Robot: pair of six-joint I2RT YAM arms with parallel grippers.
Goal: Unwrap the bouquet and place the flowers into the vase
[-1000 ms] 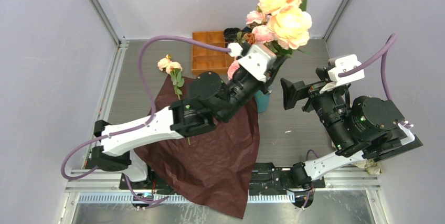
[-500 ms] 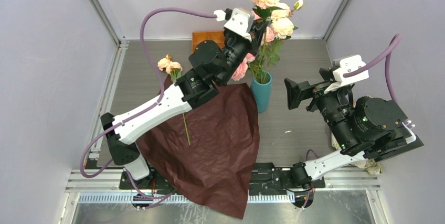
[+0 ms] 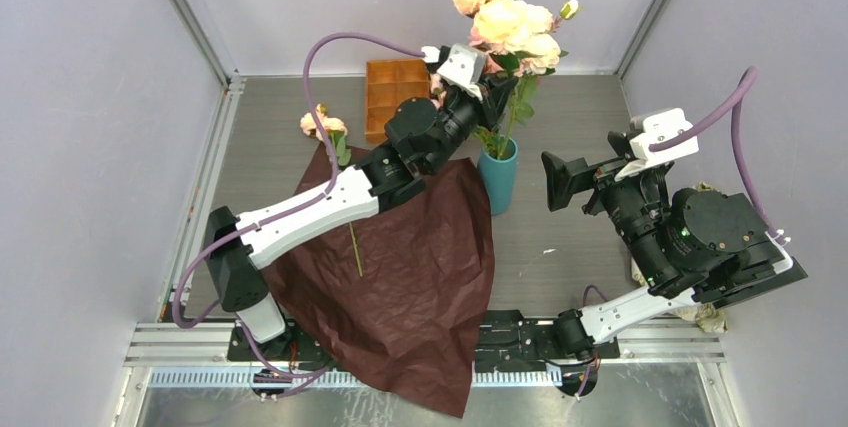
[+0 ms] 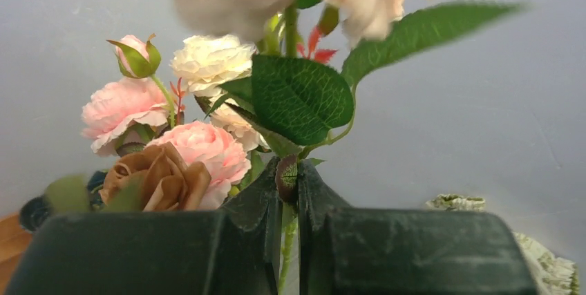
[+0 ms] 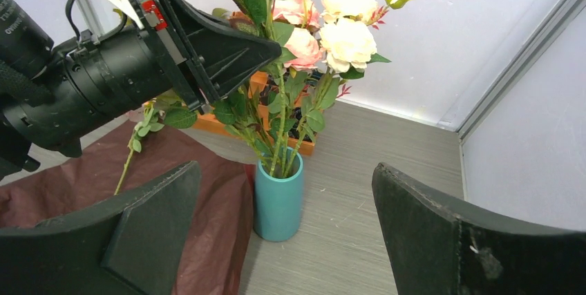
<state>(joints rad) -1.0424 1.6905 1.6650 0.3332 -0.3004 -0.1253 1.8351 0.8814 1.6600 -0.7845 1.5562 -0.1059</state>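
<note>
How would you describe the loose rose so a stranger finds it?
Find the maroon wrapping paper spread on the table. At its far left corner lies one pink rose stem. Unlike the other roses, it lies flat, outside the teal vase.

The small teal-blue tapered vase (image 3: pixel 497 175) stood upright, just beside the right edge of the spread, crumpled dark maroon wrapping paper (image 3: pixel 420 277). The pink, peach and cream artificial roses (image 3: pixel 510 27) stood with their green stems in its mouth, blooms high above the rim. A single pink rose (image 3: pixel 325 125) lay well apart from them, its thin stem across the paper's far left part.
</note>
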